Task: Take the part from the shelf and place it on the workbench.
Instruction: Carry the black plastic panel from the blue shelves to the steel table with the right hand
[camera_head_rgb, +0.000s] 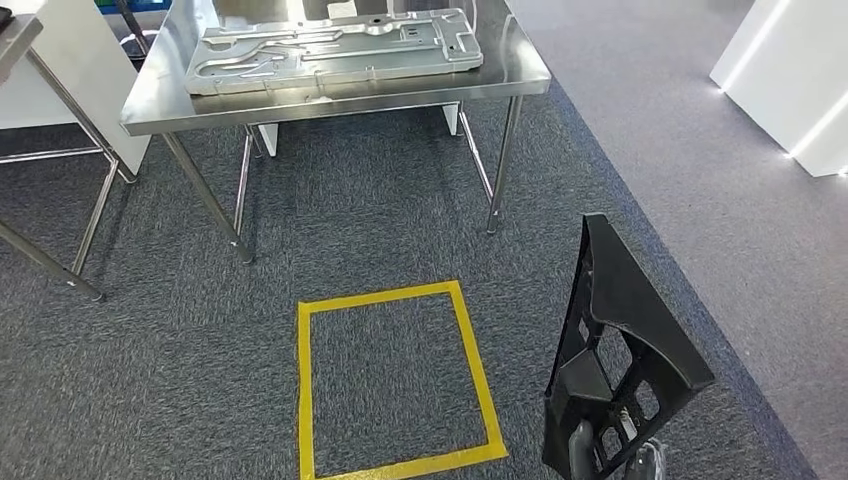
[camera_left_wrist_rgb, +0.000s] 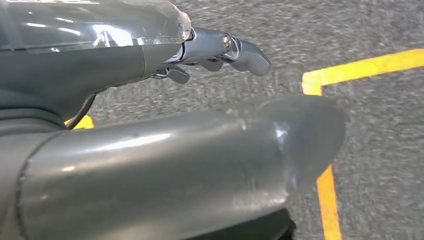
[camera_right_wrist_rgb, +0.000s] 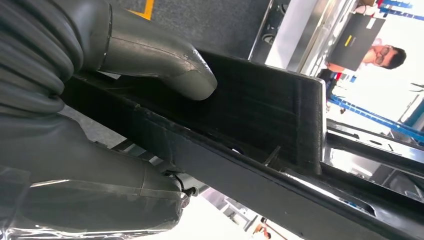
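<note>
**Black part carried in right robot hand, table ahead**

While the right robot hand (camera_head_rgb: 612, 452) sits low at the near right of the head view, it grips the black part (camera_head_rgb: 622, 352) by its lower end. Part is a flat, ribbed plastic panel with cut-out openings. Long axis runs up and away from the hand, leaning a little left; its narrow tip points forward toward the table, its wide end is down in the fingers. Panel stands on edge, not flat, clear of the floor.

Right wrist view: thick grey thumb (camera_right_wrist_rgb: 165, 62) pressed on one face of the part (camera_right_wrist_rgb: 260, 115), rest of the hand (camera_right_wrist_rgb: 75, 150) wrapped under the rim on the other side. Hold looks firm. A person (camera_right_wrist_rgb: 382, 55) sits in the background beyond the part.

Left robot hand (camera_left_wrist_rgb: 225, 50): hangs over the carpet, fingers loosely apart, nothing in them.

Ahead and left of the right hand, well apart from it: steel table (camera_head_rgb: 330, 95) carrying a large stamped metal panel (camera_head_rgb: 330, 50). Between hand and table, on the grey carpet, a yellow tape square (camera_head_rgb: 395, 380) lies just left of the held part. Second steel table frame (camera_head_rgb: 60, 180) at far left. White glowing wall panels (camera_head_rgb: 790, 80) far right.
</note>
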